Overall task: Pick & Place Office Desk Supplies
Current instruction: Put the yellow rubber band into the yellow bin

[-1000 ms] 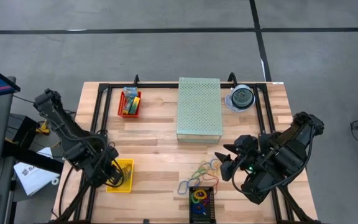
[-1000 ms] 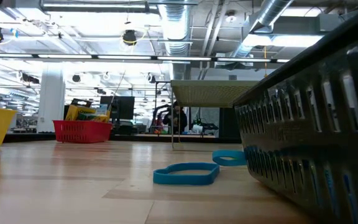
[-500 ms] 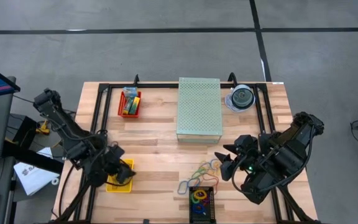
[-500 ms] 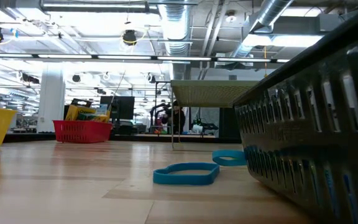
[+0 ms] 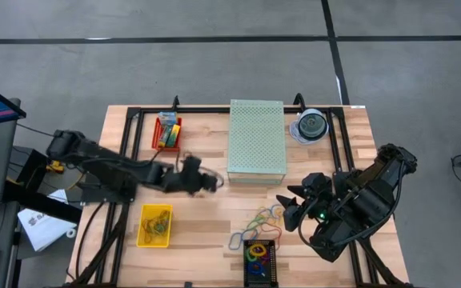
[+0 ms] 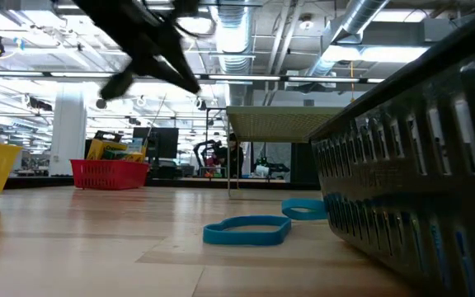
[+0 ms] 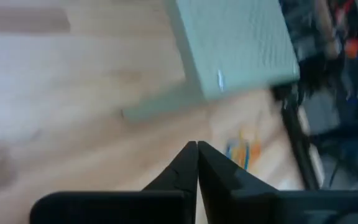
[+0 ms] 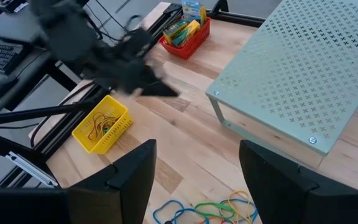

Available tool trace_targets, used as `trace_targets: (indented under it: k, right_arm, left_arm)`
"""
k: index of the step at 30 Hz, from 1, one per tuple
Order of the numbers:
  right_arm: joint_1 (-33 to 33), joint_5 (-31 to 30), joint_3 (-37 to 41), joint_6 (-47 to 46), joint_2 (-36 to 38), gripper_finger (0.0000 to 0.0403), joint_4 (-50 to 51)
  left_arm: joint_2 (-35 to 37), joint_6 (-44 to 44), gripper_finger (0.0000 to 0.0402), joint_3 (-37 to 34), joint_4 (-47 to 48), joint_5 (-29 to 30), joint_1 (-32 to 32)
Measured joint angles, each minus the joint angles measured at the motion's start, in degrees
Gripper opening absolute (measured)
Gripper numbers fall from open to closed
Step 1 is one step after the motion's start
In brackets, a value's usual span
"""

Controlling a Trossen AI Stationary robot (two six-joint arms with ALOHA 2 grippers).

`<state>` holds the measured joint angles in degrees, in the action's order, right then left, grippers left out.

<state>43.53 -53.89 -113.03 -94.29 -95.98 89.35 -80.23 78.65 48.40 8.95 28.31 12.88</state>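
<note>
- Rubber-band loops (image 5: 264,218), thin and many-coloured, lie in a loose heap on the wooden worktop (image 5: 206,204), lower centre-right of the high view, its long axis roughly left to right.
- Right hand (image 5: 292,210), fingers apart, sits just right of the heap and nearer it.
- Left hand (image 5: 213,182), fingers pressed together and empty, hangs up-left of the heap.
- Earlier it was over the yellow plastic basket (image 5: 155,225) at lower left; it has since swung toward centre.
</note>
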Motion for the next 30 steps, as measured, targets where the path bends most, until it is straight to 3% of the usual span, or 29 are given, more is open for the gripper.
trace_targets:
  k: [7, 12, 19, 30]
  right_arm:
    - [0.1, 0.0, 0.0, 0.2, 0.0, 0.0227, 0.1]
    - [0.8, -0.1, 0.0, -0.1, 0.0, 0.0227, 0.4]
    - [1.2, -0.1, 0.0, -0.1, 0.0, 0.0227, 0.6]
    - [1.9, -0.1, 0.0, 0.9, 0.0, 0.0227, 0.7]
  left_arm:
    - [-8.0, 7.7, 0.0001, -1.1, -4.6, -5.0, -8.9]
    - [-11.6, 8.9, 0.0, -5.0, -20.0, -6.2, -10.9]
    - [-15.6, 12.9, 0.0, -8.6, -32.9, -6.7, -12.5]
    - [-15.6, 11.3, 0.0, -9.2, -35.4, -9.1, -12.5]
